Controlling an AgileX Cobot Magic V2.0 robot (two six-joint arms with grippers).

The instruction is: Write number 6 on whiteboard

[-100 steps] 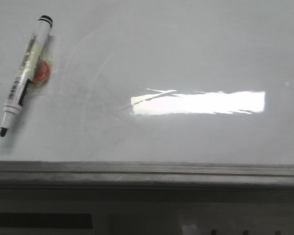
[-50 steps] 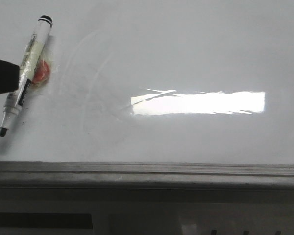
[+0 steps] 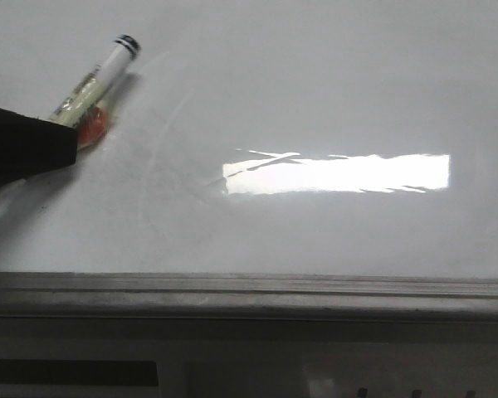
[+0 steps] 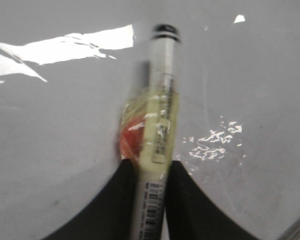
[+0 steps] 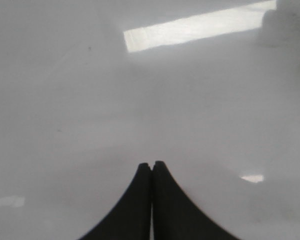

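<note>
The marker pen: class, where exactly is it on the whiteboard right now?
In the front view the marker lies at the far left of the whiteboard, its lower end between the jaws of the left gripper, left of the bright glare.

Marker (image 3: 95,80) tip end hidden behind the left gripper (image 3: 21,149) in the front view, itself cut off at the frame edge. Marker (image 4: 157,130) blurred in the left wrist view, barcode print unreadable.

You are seeing soft, dim grey light, a glare bar (image 3: 336,173) burning white on the whiteboard (image 3: 315,83) right of the left gripper (image 4: 149,167), the marker (image 4: 160,110) blurring beyond its fingers.
</note>
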